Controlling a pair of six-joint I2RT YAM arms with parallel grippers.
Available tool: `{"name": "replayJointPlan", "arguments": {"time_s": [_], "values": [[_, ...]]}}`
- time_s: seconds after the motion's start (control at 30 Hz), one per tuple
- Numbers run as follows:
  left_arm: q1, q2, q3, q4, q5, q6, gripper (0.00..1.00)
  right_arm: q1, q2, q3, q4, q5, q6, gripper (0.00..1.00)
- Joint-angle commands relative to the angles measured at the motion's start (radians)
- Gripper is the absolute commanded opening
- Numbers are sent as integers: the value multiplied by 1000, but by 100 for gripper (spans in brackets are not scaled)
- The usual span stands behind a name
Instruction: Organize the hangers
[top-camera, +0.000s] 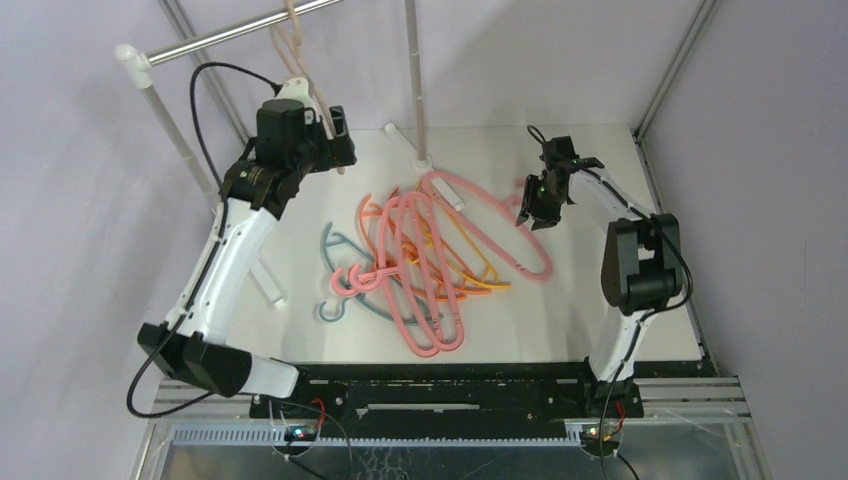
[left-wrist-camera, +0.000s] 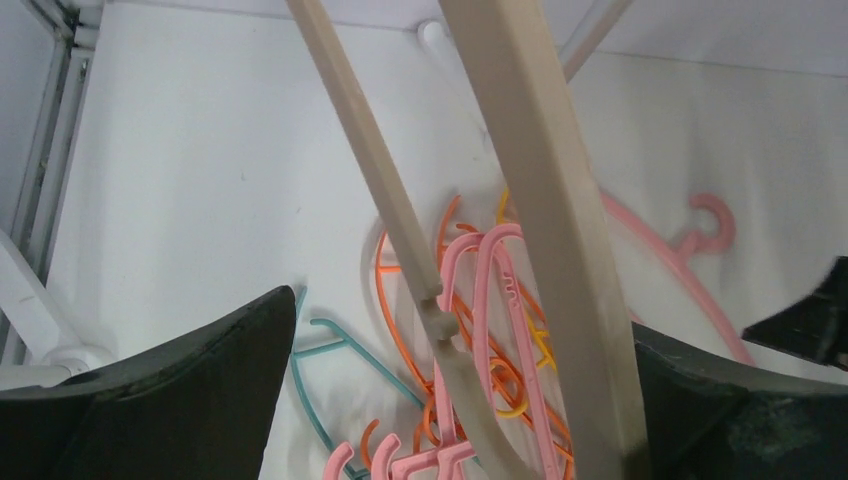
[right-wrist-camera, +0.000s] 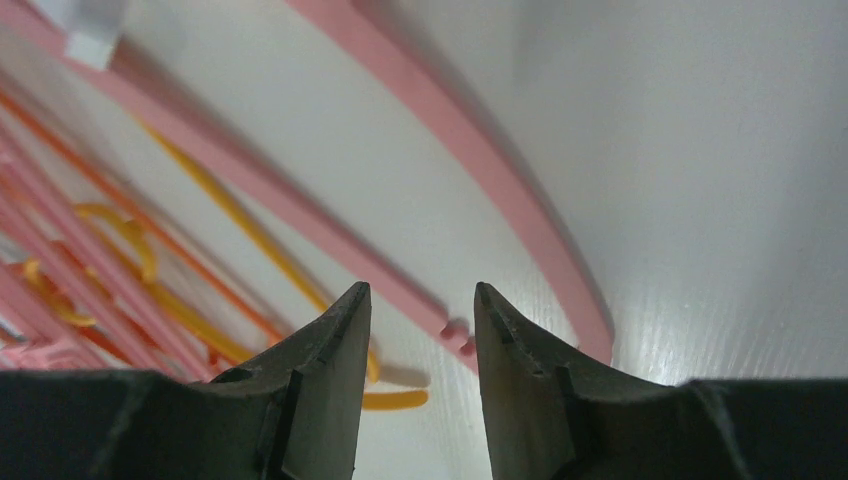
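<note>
A beige hanger (top-camera: 297, 58) hangs by its hook on the silver rail (top-camera: 235, 33). My left gripper (top-camera: 338, 135) is raised beside it. In the left wrist view its jaws (left-wrist-camera: 465, 315) stand wide open around the beige hanger's bars (left-wrist-camera: 540, 200), and the thick bar rests against the right finger. A pile of pink, orange and yellow hangers (top-camera: 415, 250) lies mid-table, with a teal hanger (top-camera: 330, 245) at its left edge. My right gripper (top-camera: 535, 212) hovers low over the pile's right side, open and empty (right-wrist-camera: 420, 295), above a pink hanger's end (right-wrist-camera: 480, 150).
The rail rests on white posts, one at the left (top-camera: 165, 115) and one at the back middle (top-camera: 415, 80). White rack feet (top-camera: 268, 282) lie on the table left of the pile and at its back. Grey walls and metal frame bars close in the table.
</note>
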Motion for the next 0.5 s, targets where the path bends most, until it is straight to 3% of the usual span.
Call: {"name": "replayJointPlan", "arguments": {"time_s": [0.0,0.23,0.47], "values": [[10,-115,-51,81,65,32,99,-3,53,86,-7,70,-50,49],[16,-218,-180,144,137,15,99,15,151,221,-43,129,-179,53],[20,-263,-250,168,141,-2,99,36,200,239,-32,111,-243,70]]}}
